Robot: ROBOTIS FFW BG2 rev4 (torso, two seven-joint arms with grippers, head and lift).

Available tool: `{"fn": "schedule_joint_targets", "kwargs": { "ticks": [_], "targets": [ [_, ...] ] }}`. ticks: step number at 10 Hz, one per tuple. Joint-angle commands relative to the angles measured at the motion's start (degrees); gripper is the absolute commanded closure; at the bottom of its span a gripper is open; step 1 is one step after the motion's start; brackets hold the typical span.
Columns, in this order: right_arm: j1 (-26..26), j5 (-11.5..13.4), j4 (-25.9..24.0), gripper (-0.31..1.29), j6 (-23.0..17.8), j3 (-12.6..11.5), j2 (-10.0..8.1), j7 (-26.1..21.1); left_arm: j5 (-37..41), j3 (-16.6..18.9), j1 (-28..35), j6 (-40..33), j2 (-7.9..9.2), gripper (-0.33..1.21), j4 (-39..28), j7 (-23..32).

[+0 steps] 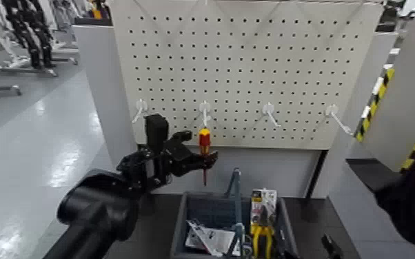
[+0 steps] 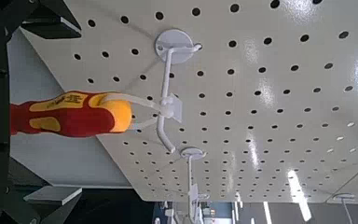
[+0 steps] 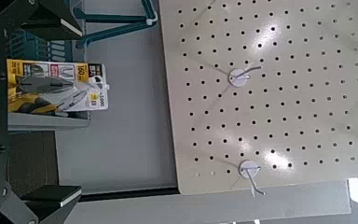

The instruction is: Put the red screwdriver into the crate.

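One red screwdriver (image 2: 75, 116), left tool (image 2: 63, 110) apart around it; shaft (image 1: 205, 177) in head view only.

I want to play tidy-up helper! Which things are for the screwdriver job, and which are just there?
For the job:
- red screwdriver
- crate, where it should go
- left gripper, open around the screwdriver's handle

Just there:
- yellow-handled pliers, in the crate
- spare white hook on the pegboard
- right gripper, right of the crate

four hooks (image 1: 205, 108), one screwdriver (image 1: 205, 140), one crate (image 1: 290, 229), one pegboard (image 1: 238, 76)
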Motion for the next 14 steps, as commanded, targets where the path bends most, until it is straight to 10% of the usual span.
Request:
{"fn": "schedule_joint_targets", "kwargs": {
  "ticks": [1,2,5,14],
  "targets": [
    [-0.16,-0.05,0.05,0.13,-0.08,0.08,-0.03,0.02,2.18,-1.9,-2.23,-1.12,-0.69,0.28,3.95,-0.89],
    [-0.16,-0.14,0.14,0.13,-0.08,0.08,-0.03,0.02,2.45,-2.43,-2.84,-0.33,-0.78,0.71,4.13,-1.06],
    [-0.07,-0.14,0.14,0.13,-0.26,-0.01,0.06,-0.06,3.59,-2.78,-2.75,0.02,-0.78,1.12,4.13,-0.89],
    [0.02,-0.14,0.14,0.13,-0.26,-0.1,0.06,-0.06,3.77,-1.73,-0.03,0.46,-0.08,1.13,-1.5,-0.97]
  ]
}}
